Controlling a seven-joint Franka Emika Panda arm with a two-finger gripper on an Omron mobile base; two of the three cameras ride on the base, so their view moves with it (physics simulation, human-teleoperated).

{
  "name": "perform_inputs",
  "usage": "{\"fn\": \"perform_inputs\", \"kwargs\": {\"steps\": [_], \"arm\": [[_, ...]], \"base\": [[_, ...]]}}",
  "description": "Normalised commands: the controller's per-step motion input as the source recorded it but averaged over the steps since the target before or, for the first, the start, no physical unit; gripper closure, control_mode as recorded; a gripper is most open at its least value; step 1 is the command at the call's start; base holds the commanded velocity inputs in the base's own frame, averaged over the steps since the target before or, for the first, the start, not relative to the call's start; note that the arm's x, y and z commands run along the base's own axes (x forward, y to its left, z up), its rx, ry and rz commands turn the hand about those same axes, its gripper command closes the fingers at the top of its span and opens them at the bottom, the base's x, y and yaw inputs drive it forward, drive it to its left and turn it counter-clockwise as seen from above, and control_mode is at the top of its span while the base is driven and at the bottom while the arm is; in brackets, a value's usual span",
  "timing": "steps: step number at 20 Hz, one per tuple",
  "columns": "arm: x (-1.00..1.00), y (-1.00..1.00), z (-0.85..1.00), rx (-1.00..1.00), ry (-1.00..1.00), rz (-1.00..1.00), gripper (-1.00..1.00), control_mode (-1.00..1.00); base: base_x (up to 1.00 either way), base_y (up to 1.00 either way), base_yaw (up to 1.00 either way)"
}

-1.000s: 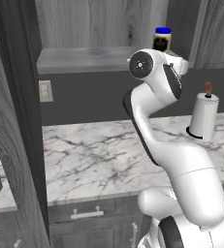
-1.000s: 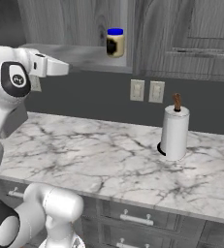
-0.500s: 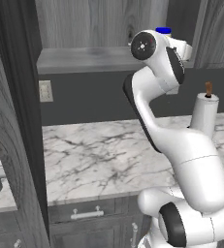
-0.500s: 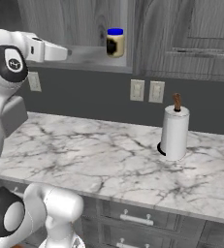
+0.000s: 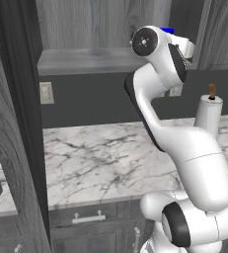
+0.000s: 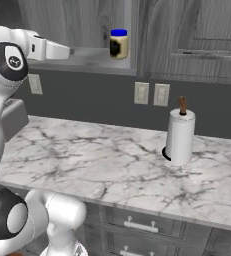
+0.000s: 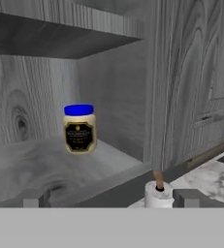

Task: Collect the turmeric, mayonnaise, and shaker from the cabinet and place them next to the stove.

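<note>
Cream mayonnaise jar with blue lid [image 7: 79, 129] stands on the grey cabinet shelf [image 7: 31, 164], at 11 o'clock from the spread fingers [image 7: 36, 197]; right base view adds the white paper-towel roll [image 6: 180, 136] on the marble surface [image 6: 97, 162].

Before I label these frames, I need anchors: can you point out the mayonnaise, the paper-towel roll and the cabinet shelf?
mayonnaise [image 7: 79, 131]: hand view, on the jar's dark label.
paper-towel roll [image 6: 180, 137]: right base view, on the white side of the roll.
cabinet shelf [image 5: 81, 60]: left base view, on the bare shelf board.
</note>
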Motion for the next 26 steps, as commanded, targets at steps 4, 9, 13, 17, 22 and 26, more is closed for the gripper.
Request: {"fn": "perform_inputs", "kwargs": {"steps": [4,9,13,17,22,26], "arm": [[0.53,0.01,0.01,0.00,0.11,0.00,-1.00,-1.00],[0.52,0.05,0.07,0.00,0.08,0.00,-1.00,-1.00],[0.39,-0.01,0.07,0.00,0.03,0.00,-1.00,-1.00],[0.41,-0.18,0.01,0.09,0.00,0.00,-1.00,-1.00],[0.35,-0.24,0.00,0.17,-0.02,0.00,-1.00,-1.00],[0.24,-0.30,0.06,0.16,-0.09,0.00,-1.00,-1.00]], "base": [[0.00,0.00,0.00],[0.00,0.00,0.00],[0.00,0.00,0.00],[0.00,0.00,0.00],[0.00,0.00,0.00],[0.00,0.00,0.00]]}}
